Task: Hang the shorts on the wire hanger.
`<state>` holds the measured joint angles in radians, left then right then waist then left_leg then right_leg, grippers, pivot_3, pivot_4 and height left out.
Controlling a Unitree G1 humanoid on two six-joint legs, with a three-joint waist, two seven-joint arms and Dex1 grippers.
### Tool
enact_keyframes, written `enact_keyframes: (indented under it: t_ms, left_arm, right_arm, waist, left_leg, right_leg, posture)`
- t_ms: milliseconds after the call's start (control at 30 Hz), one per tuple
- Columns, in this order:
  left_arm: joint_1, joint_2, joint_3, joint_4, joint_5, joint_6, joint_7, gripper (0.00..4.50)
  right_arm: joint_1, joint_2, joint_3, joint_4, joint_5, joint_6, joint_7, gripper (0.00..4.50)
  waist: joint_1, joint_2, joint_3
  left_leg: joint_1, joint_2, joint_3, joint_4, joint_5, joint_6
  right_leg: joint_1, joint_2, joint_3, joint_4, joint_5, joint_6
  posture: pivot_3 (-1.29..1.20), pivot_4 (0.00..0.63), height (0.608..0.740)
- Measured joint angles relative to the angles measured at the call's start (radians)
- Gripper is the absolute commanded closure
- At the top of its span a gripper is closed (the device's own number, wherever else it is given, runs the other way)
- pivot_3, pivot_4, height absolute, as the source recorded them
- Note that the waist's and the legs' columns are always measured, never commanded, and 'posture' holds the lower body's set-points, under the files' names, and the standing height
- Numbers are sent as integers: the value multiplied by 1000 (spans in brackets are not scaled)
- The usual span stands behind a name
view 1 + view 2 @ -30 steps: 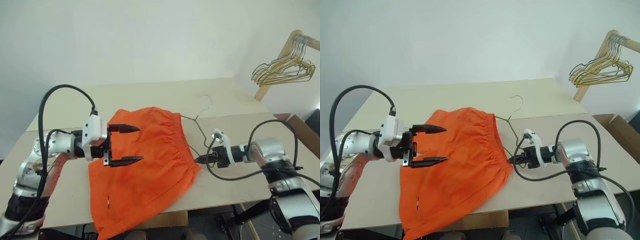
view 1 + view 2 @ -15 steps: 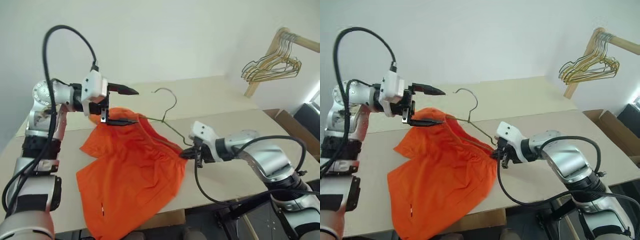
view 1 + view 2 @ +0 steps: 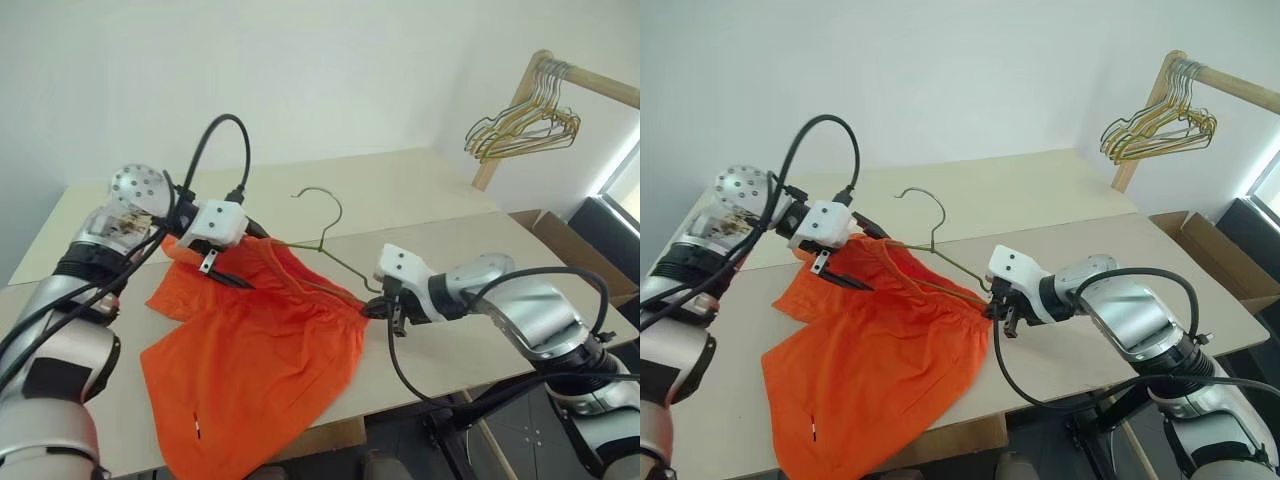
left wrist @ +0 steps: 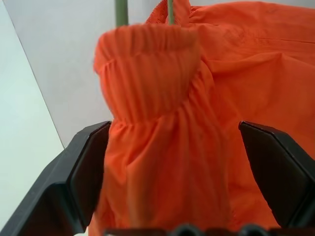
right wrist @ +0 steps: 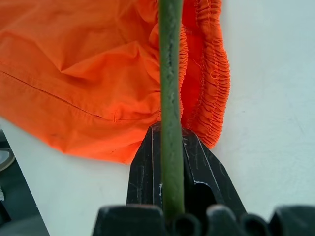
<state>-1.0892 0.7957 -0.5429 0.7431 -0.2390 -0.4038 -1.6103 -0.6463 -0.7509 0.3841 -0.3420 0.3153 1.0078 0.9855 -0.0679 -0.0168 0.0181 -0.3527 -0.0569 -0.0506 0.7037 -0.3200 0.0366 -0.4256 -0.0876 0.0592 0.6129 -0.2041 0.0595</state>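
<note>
The orange shorts (image 3: 260, 340) lie on the table, their gathered waistband lifted and bunched along the wire hanger (image 3: 322, 244), whose hook rises above the cloth. My right gripper (image 3: 372, 310) is shut on the hanger's wire (image 5: 170, 73) at the waistband's near end. At the far end my left gripper (image 3: 252, 260) stands open, its fingers (image 4: 83, 172) either side of the bunched waistband (image 4: 162, 98) without pressing it.
A wooden rack with a bunch of gold hangers (image 3: 520, 125) stands at the back right. A cardboard box (image 3: 565, 235) sits on the floor beyond the table's (image 3: 420, 190) right edge. One leg of the shorts hangs over the front edge.
The right gripper has lifted the hanger's end and raised the waistband. My left gripper has swung up from over the shorts' middle and tilted down around the waistband's far end.
</note>
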Motion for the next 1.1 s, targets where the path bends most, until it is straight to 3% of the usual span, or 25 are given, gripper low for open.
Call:
enact_keyframes:
  t_ms: [133,467,633,900,1100]
  left_arm:
    - [-3,-22,13,35,61,-40,0,1263]
    - [2,-31,44,54,97,-76,0,4388]
    - [12,-30,52,56,93,-71,0,4472]
    - [29,-24,58,56,84,-52,5,4500]
    - [34,-19,77,55,80,-16,1,4500]
  right_arm:
    - [-6,-3,3,5,-1,4,-4,4500]
    - [-52,-6,37,8,-27,25,-10,4500]
    - [-71,-15,70,3,-61,18,-20,4500]
    - [-57,-65,68,-19,-96,-13,-34,1988]
    - [37,-144,-65,-73,-71,-4,-39,23]
  waist:
    - [-2,0,0]
    - [-2,0,0]
    - [-2,0,0]
    - [-2,0,0]
    - [-2,0,0]
  left_leg:
    - [0,0,0,0,0,1]
    - [0,0,0,1,0,1]
    - [-1,0,0,1,0,1]
    - [-1,0,0,1,0,1]
    - [-1,0,0,1,-1,1]
  right_leg:
    - [0,0,0,0,0,0]
    - [-1,0,0,1,0,0]
    - [-1,0,0,1,0,0]
    - [-1,0,0,1,0,0]
    - [-1,0,0,1,0,1]
  posture:
    - [-96,0,740]
    - [-86,0,740]
    - [-85,0,740]
    - [-99,0,740]
    - [-103,0,740]
